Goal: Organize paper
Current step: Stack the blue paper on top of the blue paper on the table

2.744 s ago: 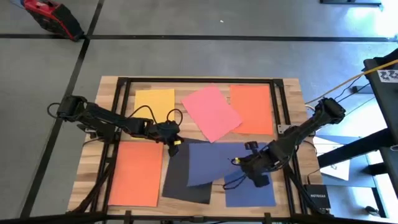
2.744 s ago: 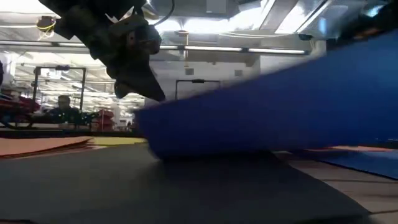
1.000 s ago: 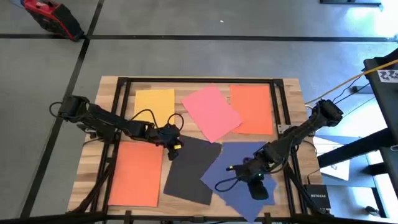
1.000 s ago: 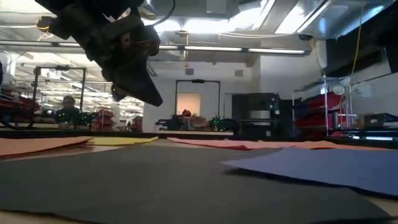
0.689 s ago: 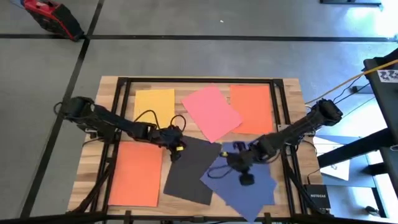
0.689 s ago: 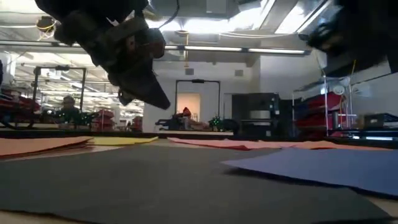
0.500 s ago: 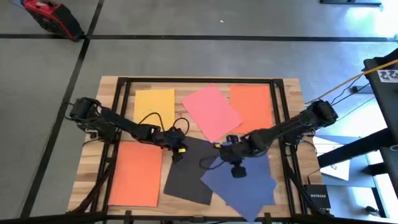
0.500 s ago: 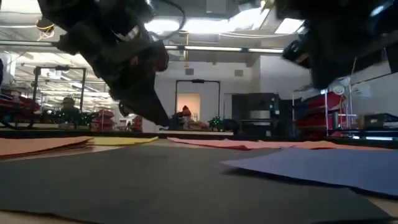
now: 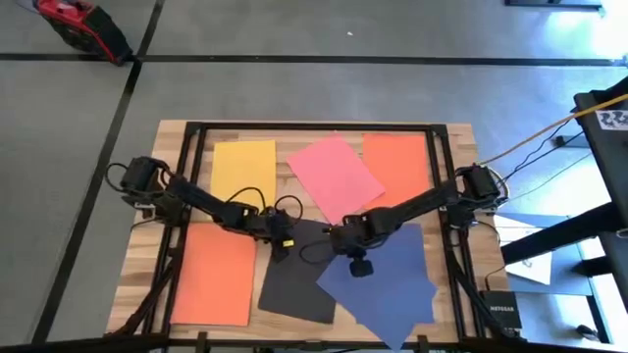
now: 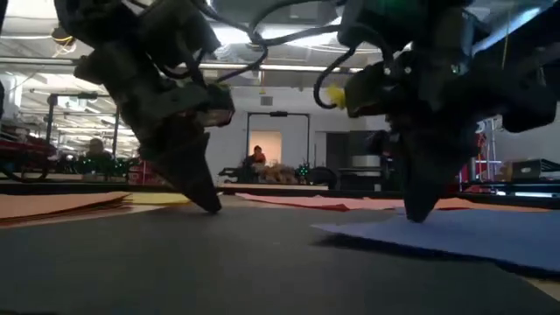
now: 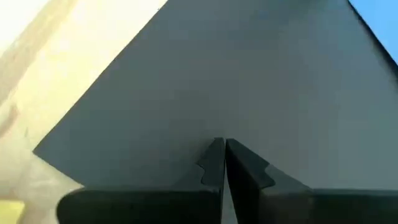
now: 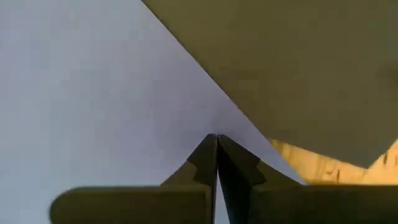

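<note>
**Four cameras, one shared patch of paper**

The high view looks straight down from well above, taking in the whole desk (image 9: 172,137) and the floor around it. The low view sits at desk-top height, facing level across the black sheet (image 10: 175,262) into the room beyond — both grippers come into it from above, close up. Each wrist view looks down along its own closed jaws, very near the surface: the left at the black sheet (image 11: 249,81), the right at the blue sheet (image 12: 93,93) — the same overlapping sheets the high view shows mid-desk.
</note>
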